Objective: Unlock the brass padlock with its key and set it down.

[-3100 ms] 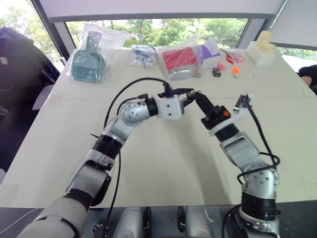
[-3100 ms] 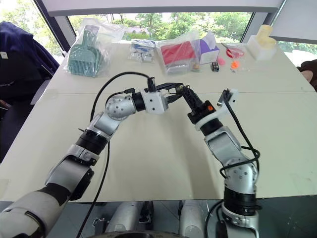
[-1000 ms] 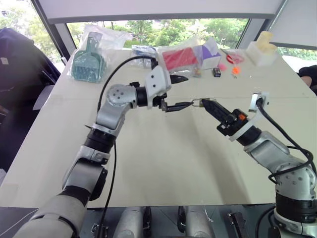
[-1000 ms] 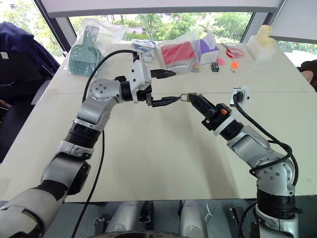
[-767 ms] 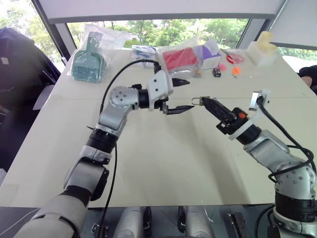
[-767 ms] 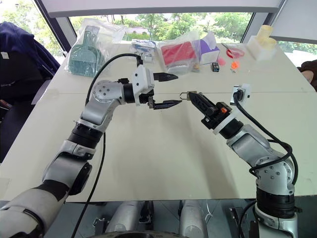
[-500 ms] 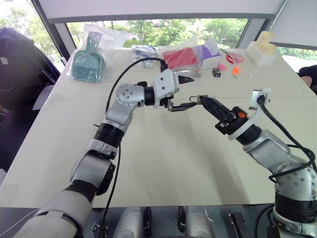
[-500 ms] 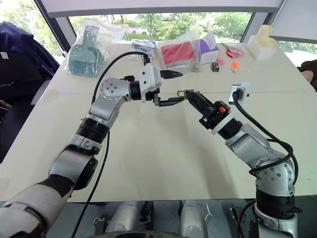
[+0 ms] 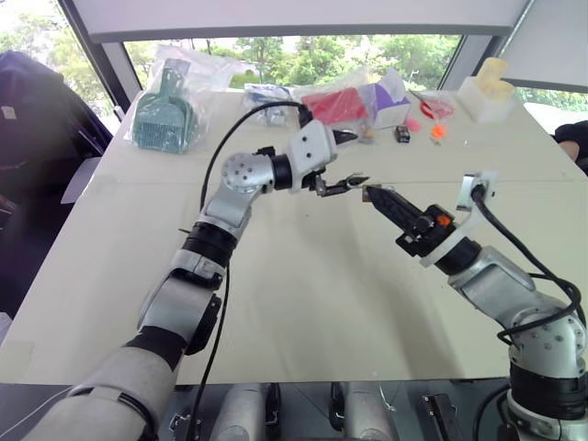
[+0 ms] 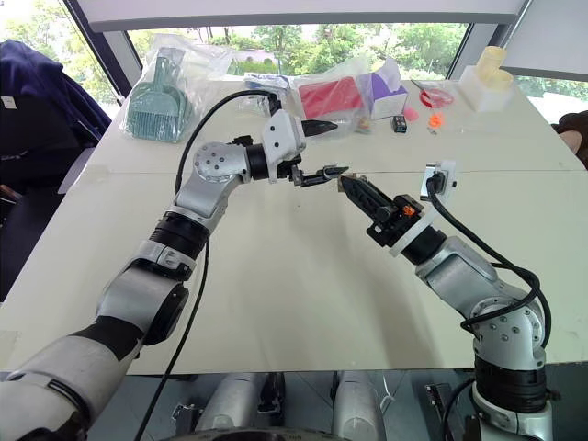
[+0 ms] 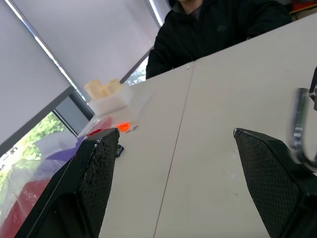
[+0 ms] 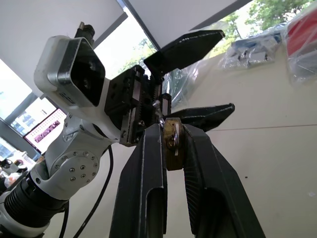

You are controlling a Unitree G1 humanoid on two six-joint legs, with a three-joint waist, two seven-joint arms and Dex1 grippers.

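Since a second ago my left gripper (image 9: 344, 158) has come forward and toward the right one, and its lower finger tip now sits just beside the nose of the right gripper (image 9: 368, 193); before, there was already little gap between them. The right arm has barely shifted.

My left gripper's two black fingers are spread wide, one up near the bagged items, the other low and pointing at the right gripper. Nothing sits between them.

My right gripper's black fingers are pressed together on the small yellowish-brass padlock with thin silvery shackle (image 12: 172, 144). In the right wrist view the lock body is pinched between the two fingertips, shackle end poking past the tips toward the left gripper. So the padlock is up in the air above the cream tabletop (image 9: 303, 294), at the tip of the right gripper, just beside the left gripper's lower finger. I cannot tell if that finger touches the shackle. In the left wrist view a blurred silvery loop shows beside one finger (image 11: 270, 183).

Far edge of the table: teal plastic scoop in a clear bag (image 9: 163, 115), red item in a clear bag (image 9: 333, 108), purple box (image 9: 390, 99), small black item (image 9: 401, 134), orange bits (image 9: 436, 130), pale yellow block (image 9: 489, 84). A person in a dark jacket (image 11: 218, 25) sits across the table.
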